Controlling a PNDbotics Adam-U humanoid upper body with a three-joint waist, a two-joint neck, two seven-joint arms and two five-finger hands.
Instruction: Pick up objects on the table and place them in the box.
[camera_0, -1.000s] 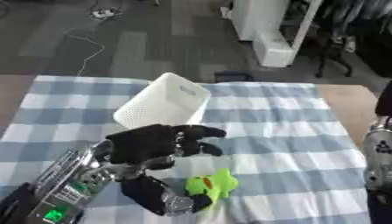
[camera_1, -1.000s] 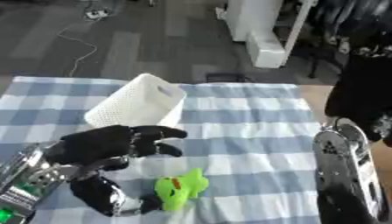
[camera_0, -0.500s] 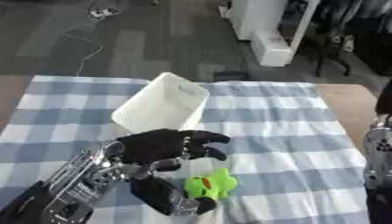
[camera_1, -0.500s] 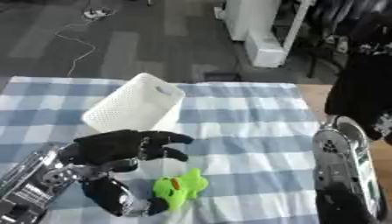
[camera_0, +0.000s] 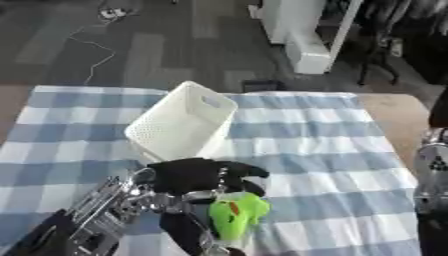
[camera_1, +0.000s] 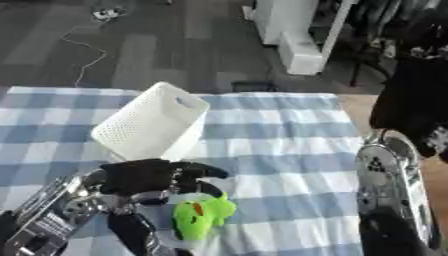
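Green toy (camera_0: 234, 214) sits near the front edge of the counter (camera_0: 306, 150), on a blue and white checked cloth (camera_1: 280, 130); it is bright green with a small orange or red mark on its upper part, and its exact form is hard to make out. The left hand (camera_0: 197, 176) comes in from the lower left, its black fingers (camera_0: 238, 170) curved over and around the top of the toy and its thumb (camera_0: 188, 232) reaching up along the toy's near left side, but the hand is open and not gripping the toy, which is still on the cloth. Behind the hand, the silver and black forearm (camera_0: 96, 220) runs down to the bottom left corner.

The white box (camera_0: 182, 122), a perforated plastic basket, stands upright on its base just behind the hand, its open mouth facing up. Its lower corner is just beside the back of the hand.

The left eye view shows only a sliver of the right arm (camera_0: 433, 170) at the right edge. The right eye view shows much more of it: a silver and black forearm (camera_1: 389, 185) standing along the right side, with dark bulk above it. The right hand itself shows only in part, as that dark bulk
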